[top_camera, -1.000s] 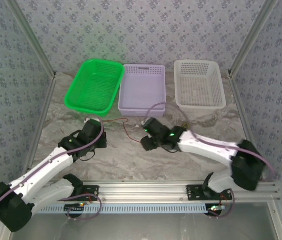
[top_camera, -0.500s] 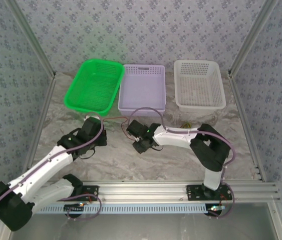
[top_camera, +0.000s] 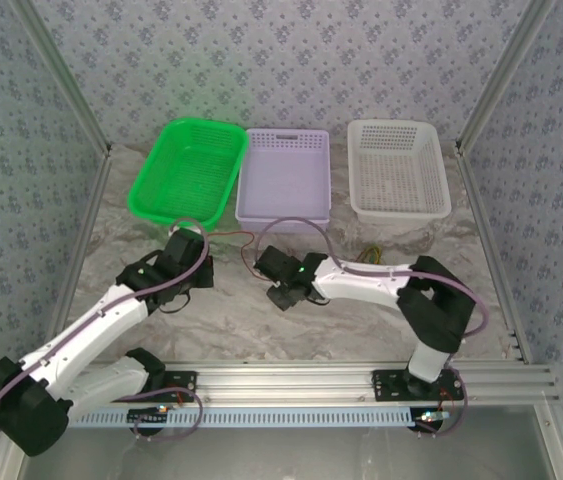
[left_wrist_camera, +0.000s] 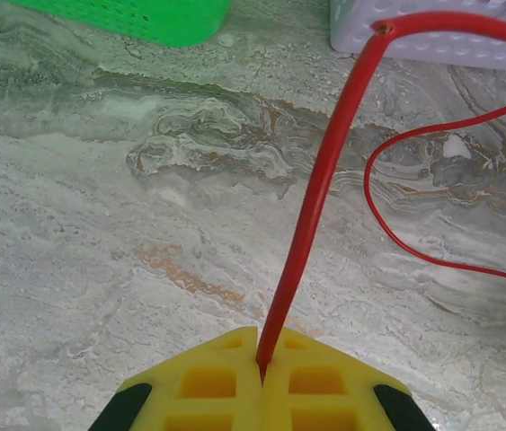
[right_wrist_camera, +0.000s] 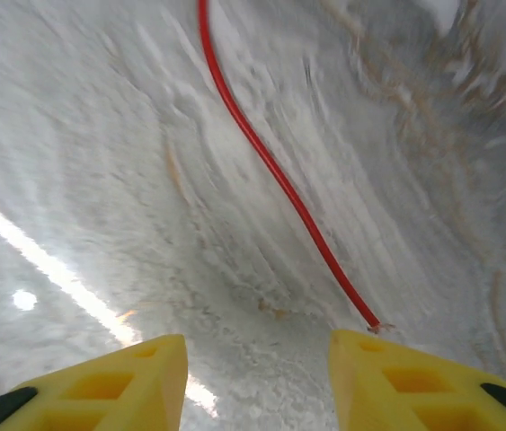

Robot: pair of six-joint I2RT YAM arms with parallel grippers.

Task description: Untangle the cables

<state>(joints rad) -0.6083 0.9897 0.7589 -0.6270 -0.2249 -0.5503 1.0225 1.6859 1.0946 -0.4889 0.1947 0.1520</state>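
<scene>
Red thin wire (left_wrist_camera: 323, 184), trailing over the marbled table (left_wrist_camera: 100, 224) beside the lilac plastic basket (left_wrist_camera: 432, 49), is clamped by the left gripper (left_wrist_camera: 261, 370); the open, empty right gripper (right_wrist_camera: 257, 348) could nudge its loose end away.

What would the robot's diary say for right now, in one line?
left fingers: shut on red cable | right fingers: open over table, red cable end beside one

No lettering, label, brand, number or sign is legible on anything here.
</scene>
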